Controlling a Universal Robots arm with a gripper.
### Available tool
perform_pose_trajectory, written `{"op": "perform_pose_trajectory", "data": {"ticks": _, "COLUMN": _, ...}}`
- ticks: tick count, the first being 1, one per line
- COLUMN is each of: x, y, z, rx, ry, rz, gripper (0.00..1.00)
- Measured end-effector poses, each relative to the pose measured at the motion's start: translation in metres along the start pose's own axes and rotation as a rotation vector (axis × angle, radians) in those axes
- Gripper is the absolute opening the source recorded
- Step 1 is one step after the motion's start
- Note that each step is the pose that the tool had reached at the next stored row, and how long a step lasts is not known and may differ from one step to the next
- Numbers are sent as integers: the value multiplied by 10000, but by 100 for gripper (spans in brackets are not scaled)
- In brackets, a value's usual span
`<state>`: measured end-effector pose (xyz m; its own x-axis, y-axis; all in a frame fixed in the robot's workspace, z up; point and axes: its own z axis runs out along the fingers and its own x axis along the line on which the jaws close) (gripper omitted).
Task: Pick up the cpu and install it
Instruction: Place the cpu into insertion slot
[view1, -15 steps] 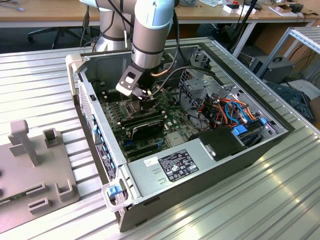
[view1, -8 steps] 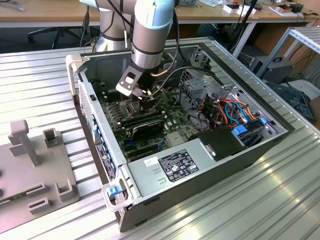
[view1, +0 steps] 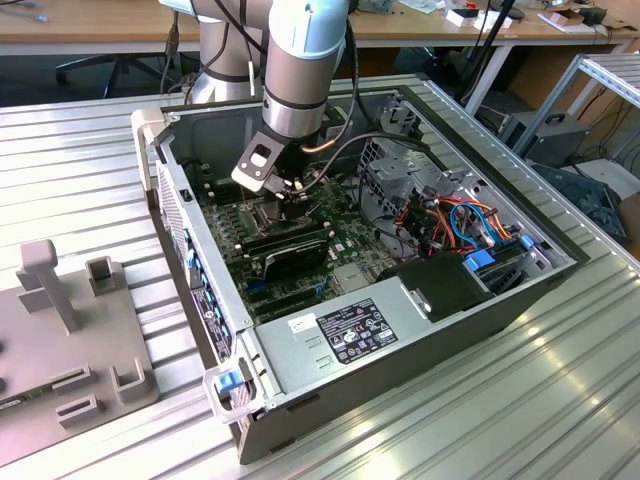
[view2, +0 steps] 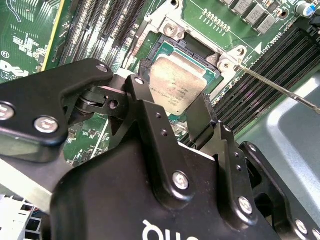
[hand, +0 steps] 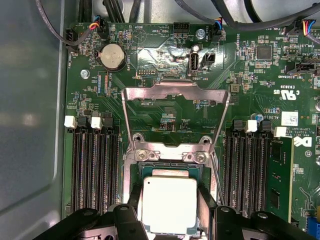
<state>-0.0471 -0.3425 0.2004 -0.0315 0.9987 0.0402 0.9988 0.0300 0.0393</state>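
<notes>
Right at the open socket (hand: 165, 167), the end effector (hand: 170, 201) clasps the faintly printed cpu (hand: 169, 207).

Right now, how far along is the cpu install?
Done: cpu picked up and at the socket. In hand: the tool grips it there; seated or not, I cannot tell. Left: tool not yet released, frame open.

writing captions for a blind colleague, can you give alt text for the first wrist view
The tool grips the cpu by two opposite edges, over the open socket of a green motherboard. The socket's metal frame is hinged back, and dark memory slots run along both sides.
</notes>
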Motion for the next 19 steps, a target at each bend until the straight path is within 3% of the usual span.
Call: {"op": "perform_pose_trajectory", "data": {"ticks": 19, "x": 0, "y": 0, "z": 2, "rx": -8, "ry": -8, "rz": 203, "gripper": 53}}
